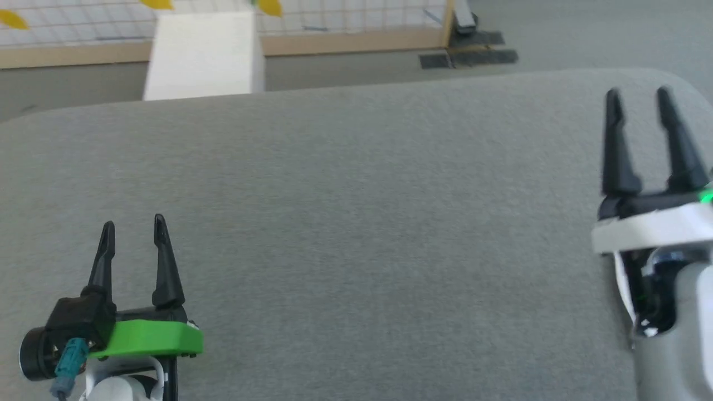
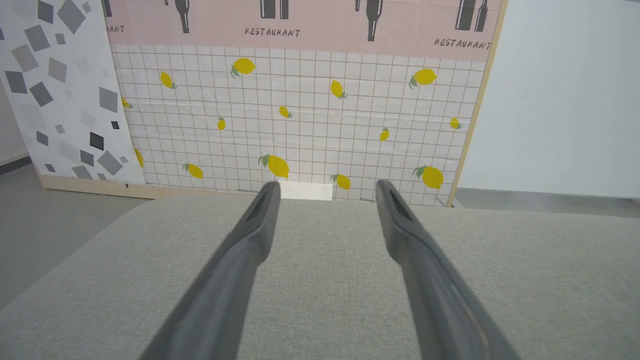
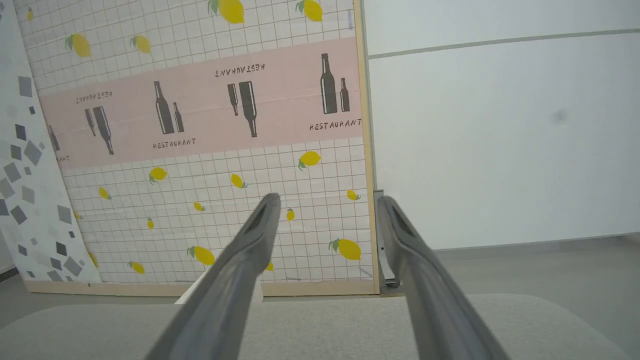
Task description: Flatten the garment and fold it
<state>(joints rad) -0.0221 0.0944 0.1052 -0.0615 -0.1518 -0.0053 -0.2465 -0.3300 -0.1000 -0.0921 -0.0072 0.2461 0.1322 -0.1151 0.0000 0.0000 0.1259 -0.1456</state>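
Grippers standing open, garment's bearing unknown

At the near left, the left gripper is hovering over the grey padded surface, its two dark fingers spread apart, gripping nothing and pointing toward the far edge. Beyond that edge, a white box is standing on the floor. Toward the right edge and farther out, the right gripper is likewise holding its fingers wide and empty.

Where the garment is lying cannot be told. The same is true of its long axis and of which arm is nearer, so the coming move is hinging on finding it first.

Facing both grippers, a panel printed with a grid and lemons is carrying a pink band of bottle silhouettes. This band is repeating the word "RESTAURANT", and some repeats are standing upside down.
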